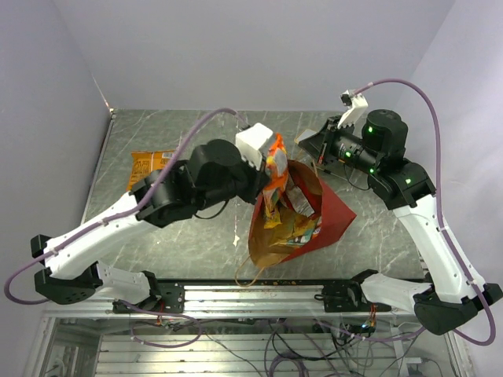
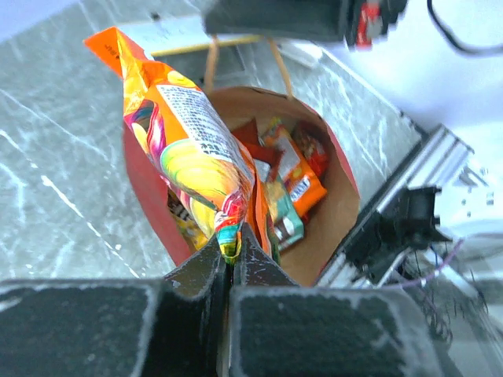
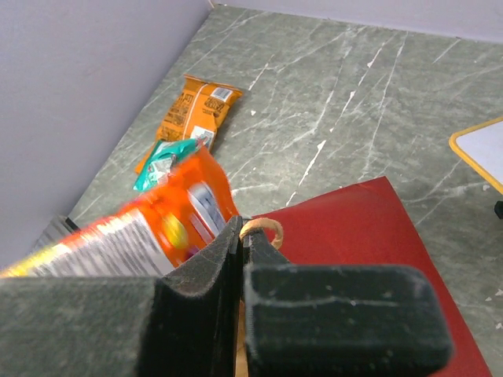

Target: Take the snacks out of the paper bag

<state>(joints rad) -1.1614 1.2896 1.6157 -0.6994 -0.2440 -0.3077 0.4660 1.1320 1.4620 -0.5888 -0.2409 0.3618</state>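
The red paper bag (image 1: 334, 212) lies open on the table, its brown inside (image 2: 338, 212) facing my left wrist. Several snacks (image 2: 295, 177) lie inside: orange, dark-red and teal packets. My left gripper (image 1: 266, 188) is shut on the end of a long orange packet (image 1: 276, 166), held above the bag's mouth; in the left wrist view my left gripper (image 2: 230, 247) pinches the packet's (image 2: 185, 133) colourful seam. My right gripper (image 1: 313, 154) is shut on the bag's tan loop handle (image 3: 266, 228) at the far rim, the gripper (image 3: 244, 229) beside the red wall (image 3: 354, 228).
An orange chip bag (image 1: 149, 165) lies on the table at the far left, also in the right wrist view (image 3: 198, 110), with a teal wrapper (image 3: 161, 161) beside it. A flat white card with a tan edge (image 3: 483, 153) lies behind the bag. Side walls stand left and right.
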